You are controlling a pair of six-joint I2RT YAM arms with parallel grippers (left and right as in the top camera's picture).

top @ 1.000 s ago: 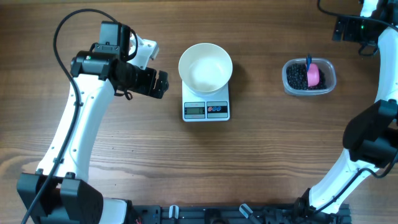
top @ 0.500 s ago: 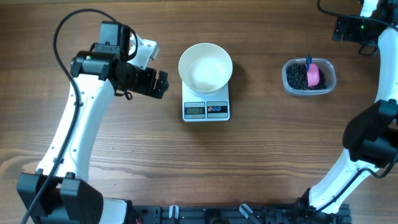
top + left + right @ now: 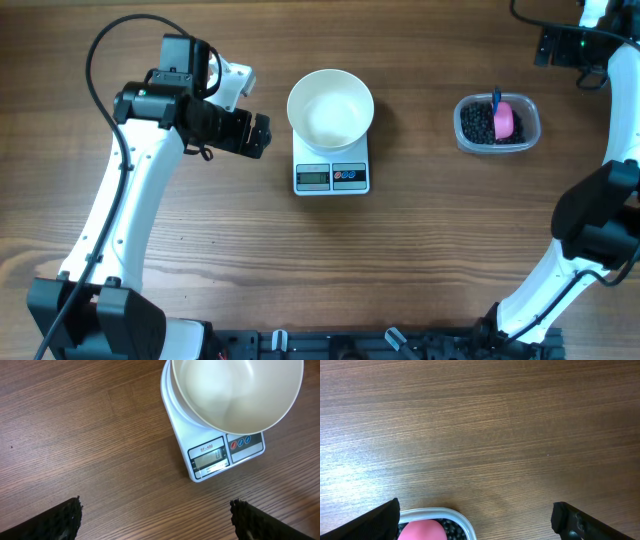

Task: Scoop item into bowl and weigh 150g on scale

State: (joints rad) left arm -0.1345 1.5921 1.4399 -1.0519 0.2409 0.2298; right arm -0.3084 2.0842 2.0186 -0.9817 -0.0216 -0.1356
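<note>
Round white deep bowl (image 3: pixel 330 108) sits on small white square digital scale (image 3: pixel 332 177) mid wooden bench (image 3: pixel 420 250), scale's long axis near-far, display end toward robot; small black beans (image 3: pixel 478 124) heaped in clear plastic tub (image 3: pixel 497 151) well right, pink scoop (image 3: pixel 505 120) in them, blue handle pointing far; left hand (image 3: pixel 156 519) released beside scale, right hand (image 3: pixel 476 522) released near tub

Bright, even overhead light; shadows soft and faint. Pale glare washes the counter (image 3: pixel 350 480) at left, with a mild sheen inside the bowl (image 3: pixel 235 395). All 3 views are sharp.
</note>
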